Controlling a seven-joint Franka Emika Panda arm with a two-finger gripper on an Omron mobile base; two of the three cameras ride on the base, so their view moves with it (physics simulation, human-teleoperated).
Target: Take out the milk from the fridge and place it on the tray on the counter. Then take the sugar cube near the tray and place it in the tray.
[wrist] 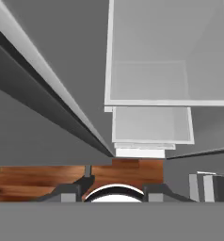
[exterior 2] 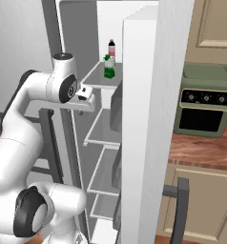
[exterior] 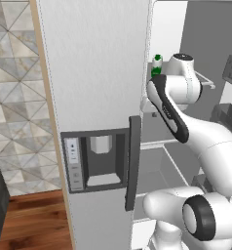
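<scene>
Milk (exterior 2: 108,66), a small green-and-white container with a green top, stands upright on the upper white shelf (exterior 2: 102,78) inside the open fridge (exterior: 96,88); in the left base view it shows just above the arm's elbow link, at the inner edge of the closed left door. A dark red-capped bottle (exterior 2: 111,48) stands just behind it, deeper on the same shelf.

The white arm reaches into the fridge opening, its hand (exterior 2: 85,93) lying below and to the side of the shelf front, near the milk but apart from it. The hand camera looks down past the stacked lower shelves (wrist: 151,124) to the wood floor (wrist: 43,181). The fingertips (wrist: 69,190) are barely visible at the bottom edge, so whether they stand open or closed cannot be told from these views; nothing appears between them.

Judged risks: the wrist points downward while the milk sits higher, so the hand must rise and turn in a narrow space, where a link could strike the shelf lip or the door edge. A sideways approach could tip the light container or push it into the bottle behind. Fingers set too narrow would shove the milk rather than straddle it. The green countertop oven (exterior 2: 203,107) stands well clear, beyond the fridge's right wall.
</scene>
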